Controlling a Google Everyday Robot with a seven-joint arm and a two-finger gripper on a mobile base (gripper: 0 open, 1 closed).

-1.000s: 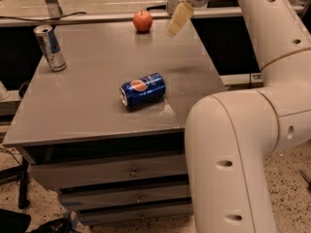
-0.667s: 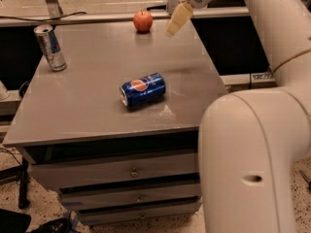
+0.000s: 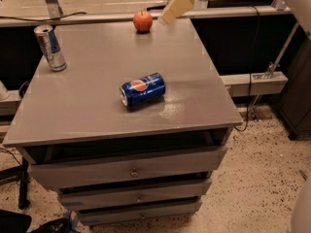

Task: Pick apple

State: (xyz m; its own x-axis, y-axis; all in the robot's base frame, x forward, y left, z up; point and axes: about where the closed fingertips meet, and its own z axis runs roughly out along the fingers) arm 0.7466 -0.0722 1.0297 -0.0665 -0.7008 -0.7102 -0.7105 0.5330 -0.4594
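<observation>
The apple (image 3: 143, 21) is small, round and red-orange, and stands near the far edge of the grey cabinet top (image 3: 97, 62). My gripper (image 3: 175, 7) comes in from the upper right, cream-coloured. It hangs just right of the apple and slightly above it, not touching it. Nothing shows in its grasp.
A blue soda can (image 3: 142, 89) lies on its side in the middle of the top. A slim silver-and-blue can (image 3: 50, 47) stands upright at the far left. Drawers (image 3: 131, 171) are below the top. A rail runs behind the cabinet, with speckled floor to the right.
My gripper has shifted a little left toward the apple. The large white arm segments that filled the right side have swung mostly out of view. Apple and cans have not moved.
</observation>
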